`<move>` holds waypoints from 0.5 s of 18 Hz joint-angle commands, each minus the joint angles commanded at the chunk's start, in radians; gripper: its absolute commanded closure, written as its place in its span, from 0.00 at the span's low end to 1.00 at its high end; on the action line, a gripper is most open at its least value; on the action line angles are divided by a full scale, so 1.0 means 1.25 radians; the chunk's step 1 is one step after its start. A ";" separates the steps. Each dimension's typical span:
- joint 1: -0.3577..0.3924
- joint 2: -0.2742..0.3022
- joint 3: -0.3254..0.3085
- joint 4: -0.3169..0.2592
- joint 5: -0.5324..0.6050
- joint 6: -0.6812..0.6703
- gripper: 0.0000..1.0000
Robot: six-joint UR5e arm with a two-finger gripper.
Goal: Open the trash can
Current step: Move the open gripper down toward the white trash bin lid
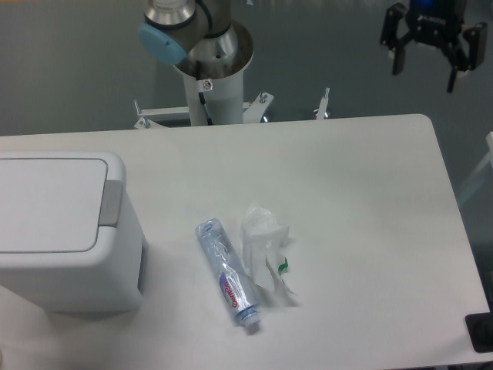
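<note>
Looking through the single fixed camera, you find the trash can (65,231) at the left edge of the surface (362,200), partly cut off by the frame. Its flat lid (48,204) lies level and closed, and the grey push tab (112,203) on the lid's right side looks untouched. Nothing of the task is done yet, as far as you can judge: the lid is down and the whole approach and press are left.

Your gripper (426,60) hangs far to the upper right of the trash can, beyond the far edge of the surface and over the grey floor. Its fingers are spread apart with nothing between them, so it holds nothing. It is well apart from the tab and has the full width of the surface to cross.

To the right of the trash can, near the front of the surface, lies a clear plastic bottle (228,274) on its side, and just beside that a small crumpled white plastic bag (266,243). Both sit lower than the tab, so a high path to the trash can should pass over them. The arm's pedestal (212,85) stands behind the surface, up and to the right of the trash can.
</note>
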 joint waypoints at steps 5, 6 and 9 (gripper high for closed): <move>-0.126 -0.032 0.001 0.085 -0.001 -0.409 0.00; -0.149 -0.039 0.000 0.089 -0.002 -0.450 0.00; -0.211 -0.044 -0.001 0.104 -0.002 -0.586 0.00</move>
